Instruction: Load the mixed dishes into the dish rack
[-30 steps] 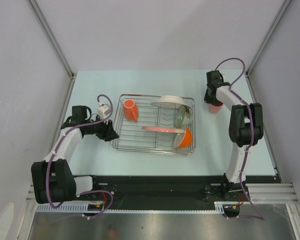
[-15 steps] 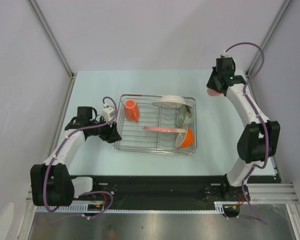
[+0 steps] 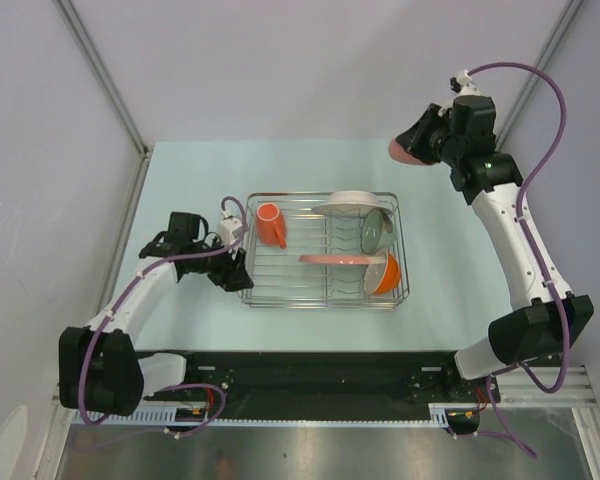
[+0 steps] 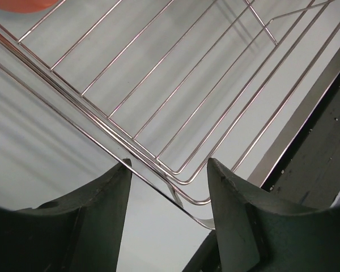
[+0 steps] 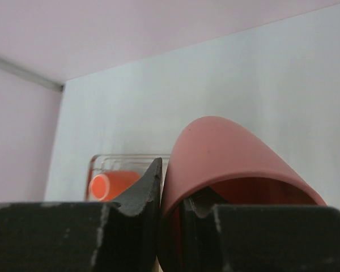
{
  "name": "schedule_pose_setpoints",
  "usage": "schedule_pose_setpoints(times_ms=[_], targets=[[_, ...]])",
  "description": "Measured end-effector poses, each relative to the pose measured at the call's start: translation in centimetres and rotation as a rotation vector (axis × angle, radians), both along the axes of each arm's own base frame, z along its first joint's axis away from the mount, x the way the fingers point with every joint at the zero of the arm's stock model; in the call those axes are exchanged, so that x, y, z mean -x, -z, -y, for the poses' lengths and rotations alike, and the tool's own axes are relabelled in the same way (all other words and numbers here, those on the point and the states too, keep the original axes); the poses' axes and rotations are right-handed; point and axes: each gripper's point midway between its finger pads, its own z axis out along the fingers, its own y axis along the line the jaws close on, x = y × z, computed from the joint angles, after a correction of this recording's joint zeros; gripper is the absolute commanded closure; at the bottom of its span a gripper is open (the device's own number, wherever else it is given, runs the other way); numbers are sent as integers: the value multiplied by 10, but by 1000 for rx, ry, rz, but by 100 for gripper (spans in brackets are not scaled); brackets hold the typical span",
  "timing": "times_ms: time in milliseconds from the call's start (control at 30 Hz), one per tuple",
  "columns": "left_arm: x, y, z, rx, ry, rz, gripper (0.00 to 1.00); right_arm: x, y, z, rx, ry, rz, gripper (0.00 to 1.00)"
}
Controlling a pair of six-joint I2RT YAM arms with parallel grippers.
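The dish rack sits mid-table holding the orange mug, white plate, grey-green bowl, salmon-pink plate and orange bowl. My left gripper is at the rack's near left corner. In the left wrist view it is open, jaws astride the rack's corner wires. My right gripper is high above the far right of the table, shut on the salmon-pink cup. In the right wrist view one finger is inside the cup and one outside, with the mug far below.
Metal frame posts and pale walls close in the table on the left, right and back. The black base rail runs along the near edge. Bare table lies right of the rack.
My right arm has lifted the salmon-pink cup off the table, up and farther back. The rack has slid a little to the right with my left gripper at its corner.
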Motion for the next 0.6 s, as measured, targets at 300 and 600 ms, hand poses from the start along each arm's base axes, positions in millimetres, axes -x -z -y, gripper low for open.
schedule_pose_setpoints(times_ms=[300, 600], targets=[[-11, -58, 0, -31, 36, 104, 0, 42, 15, -100, -300, -385, -73, 100], [-9, -173, 1, 28, 12, 421, 0, 96, -35, -183, -584, -749, -41, 100]])
